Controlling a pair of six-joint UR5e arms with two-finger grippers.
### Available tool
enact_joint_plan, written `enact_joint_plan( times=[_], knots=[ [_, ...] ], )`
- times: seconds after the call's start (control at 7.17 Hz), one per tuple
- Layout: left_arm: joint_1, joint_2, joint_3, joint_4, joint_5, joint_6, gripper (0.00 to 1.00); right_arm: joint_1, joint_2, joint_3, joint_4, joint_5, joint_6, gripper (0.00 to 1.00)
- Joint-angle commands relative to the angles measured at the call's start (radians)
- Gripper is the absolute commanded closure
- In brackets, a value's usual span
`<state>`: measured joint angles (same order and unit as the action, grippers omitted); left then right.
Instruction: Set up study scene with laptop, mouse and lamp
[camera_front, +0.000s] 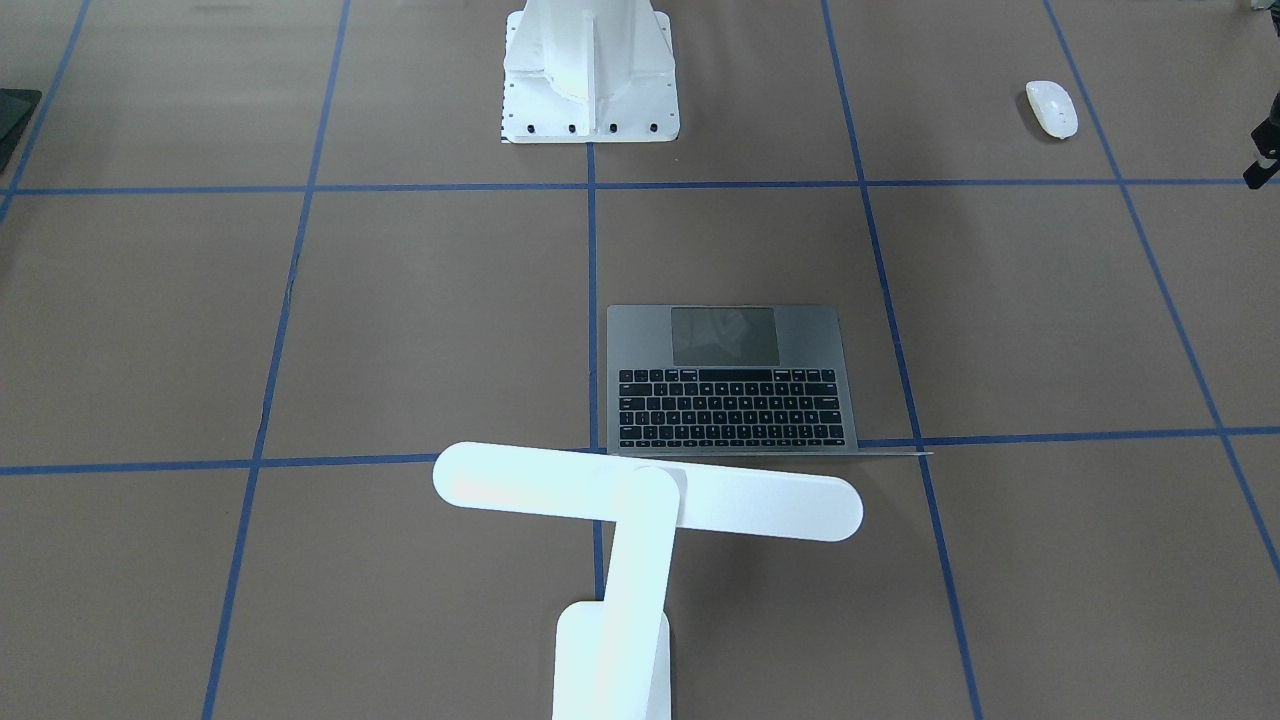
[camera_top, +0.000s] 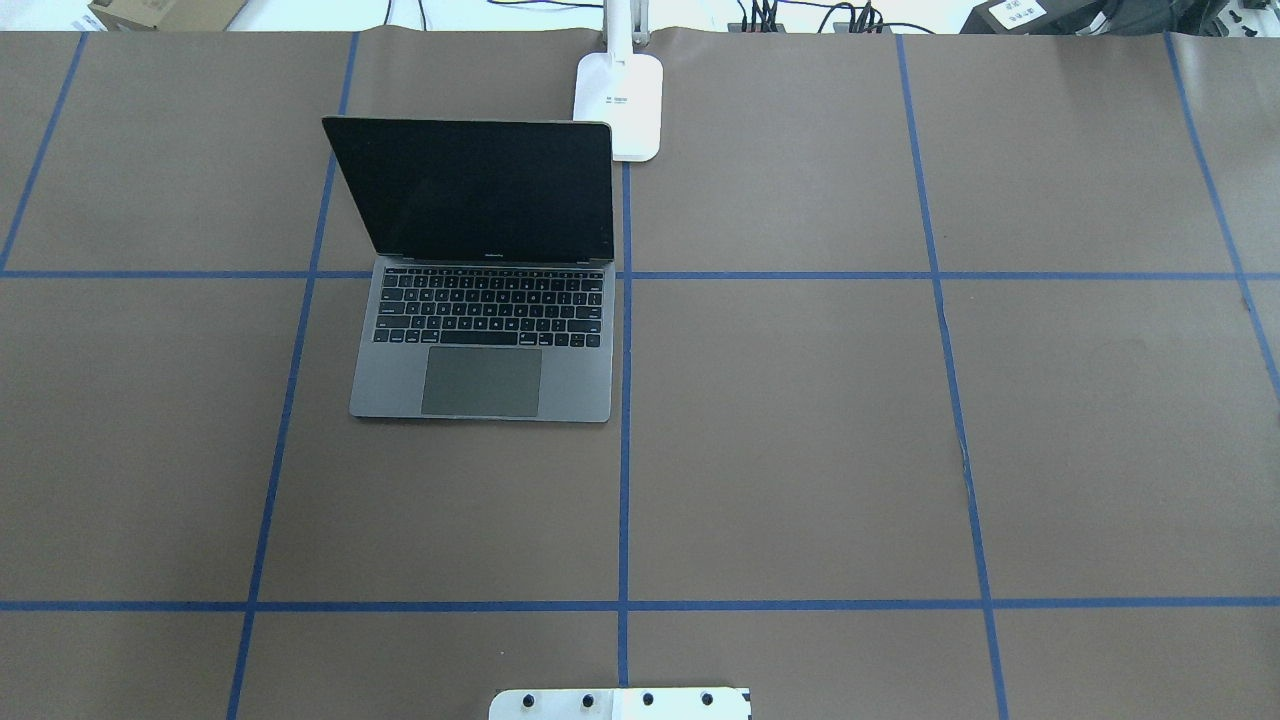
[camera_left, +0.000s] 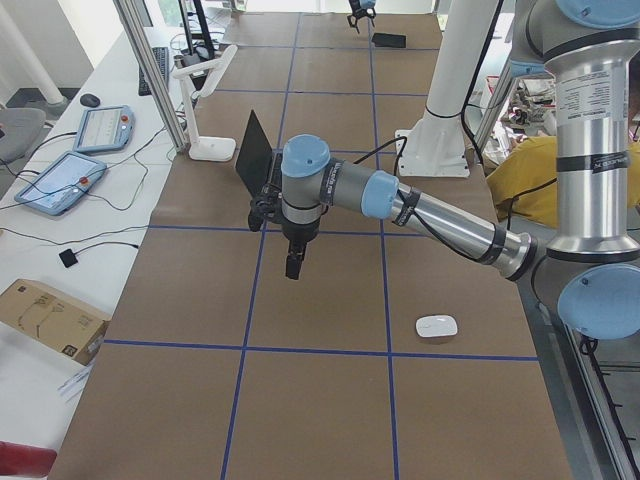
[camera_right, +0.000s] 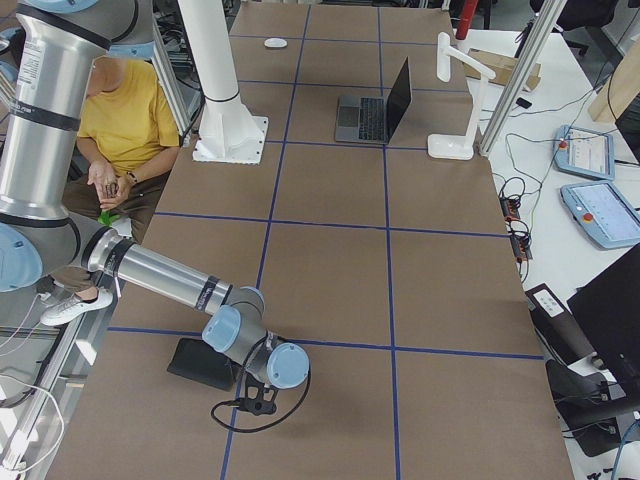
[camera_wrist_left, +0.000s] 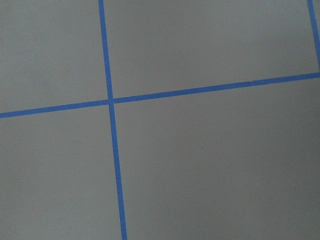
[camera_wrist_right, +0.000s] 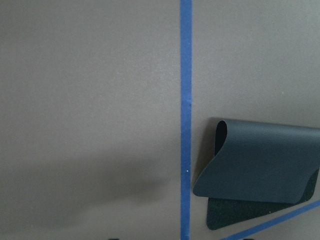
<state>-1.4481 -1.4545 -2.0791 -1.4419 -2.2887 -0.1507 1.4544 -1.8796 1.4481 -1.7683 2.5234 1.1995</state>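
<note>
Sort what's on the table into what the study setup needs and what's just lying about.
For the job:
laptop, open
mouse
lamp

Lying about:
black mat, one edge folded over
white pedestal, bolted to the table

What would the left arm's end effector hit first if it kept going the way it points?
Probably just the table: the left end effector points down, and its wrist view shows only brown covering and crossing blue tape. The mouse lies off to one side.
</note>
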Motion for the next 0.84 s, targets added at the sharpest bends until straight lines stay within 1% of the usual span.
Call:
enact_joint_plan(
  times=[0.0,0.14,0.28,0.7],
  knots=[
    [0.0,-0.001,0.001,0.0,0.0,0.0,0.0,-0.005,-0.03,-0.012,-0.003,-0.089,-0.029,0.11],
    [0.0,-0.001,-0.001,0.0,0.0,0.0,0.0,-0.005,-0.027,-0.061,0.0,-0.09,-0.031,0.07],
    [0.0,-0.001,-0.001,0.0,0.0,0.0,0.0,-0.005,-0.026,-0.072,0.0,-0.089,-0.028,0.04],
    [0.0,-0.001,-0.001,0.0,0.0,0.0,0.0,-0.005,-0.03,-0.078,-0.003,-0.069,-0.02,0.04]
  ],
)
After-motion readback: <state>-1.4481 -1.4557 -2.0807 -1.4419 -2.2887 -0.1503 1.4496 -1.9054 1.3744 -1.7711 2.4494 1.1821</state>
